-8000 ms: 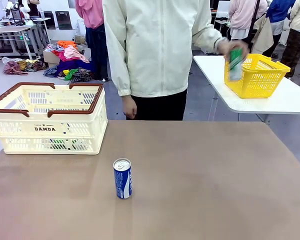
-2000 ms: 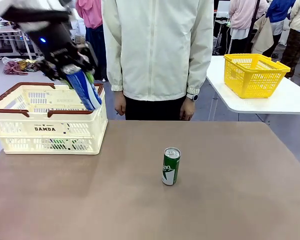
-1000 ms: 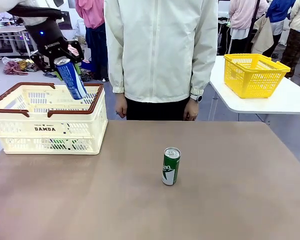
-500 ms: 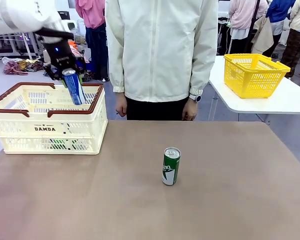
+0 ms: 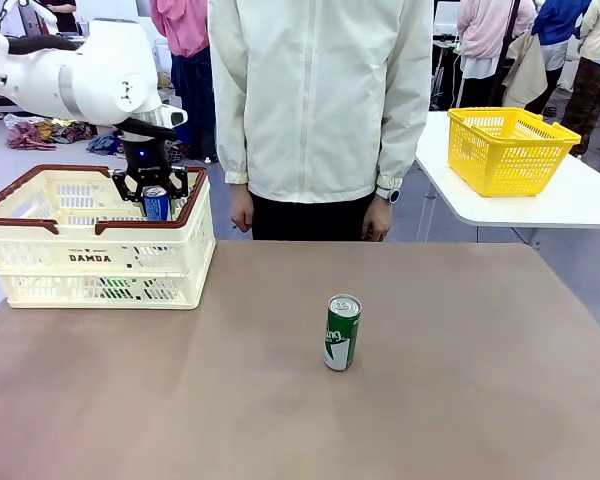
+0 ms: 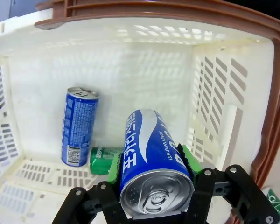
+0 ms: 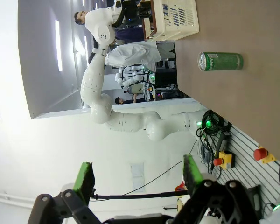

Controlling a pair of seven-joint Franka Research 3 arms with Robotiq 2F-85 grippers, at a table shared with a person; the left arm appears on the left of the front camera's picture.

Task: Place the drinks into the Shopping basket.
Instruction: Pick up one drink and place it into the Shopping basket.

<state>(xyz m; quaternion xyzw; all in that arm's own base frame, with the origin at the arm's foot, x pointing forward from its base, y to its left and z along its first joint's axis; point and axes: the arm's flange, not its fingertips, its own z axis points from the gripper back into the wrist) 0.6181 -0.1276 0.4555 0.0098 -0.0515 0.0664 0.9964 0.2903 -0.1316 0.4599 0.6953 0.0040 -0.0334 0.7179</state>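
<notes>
Open hall with clothing heaps and other tables behind; brown tabletop (image 5: 430, 400) in front, a person in a cream jacket (image 5: 320, 100) at its far edge, arms at sides. Shopping basket (image 5: 90, 262), cream with brown rim, at the far left corner of the tabletop; inside, from the left wrist view, one blue can (image 6: 79, 126) lying on its side and one green can (image 6: 102, 159) lying on the floor beside it. Yellow mesh basket (image 5: 510, 150) on a separate white table (image 5: 580, 205) at right, well apart. Left gripper (image 5: 153, 195) inside the basket mouth near its right wall, fingers partly closed around a blue-and-white can (image 6: 151, 163) held roughly upright above the basket floor. Risk, as judged: released from this height, the can may tip and roll onto the lying green can or knock the lying blue one; the jaws sit near the right wall and rim, so a careless withdrawal could catch the basket and drag it. Right gripper (image 7: 137, 184) fully open, holding nothing. Green can (image 5: 342, 332) upright near the tabletop's centre, unobstructed, not yet placed.
</notes>
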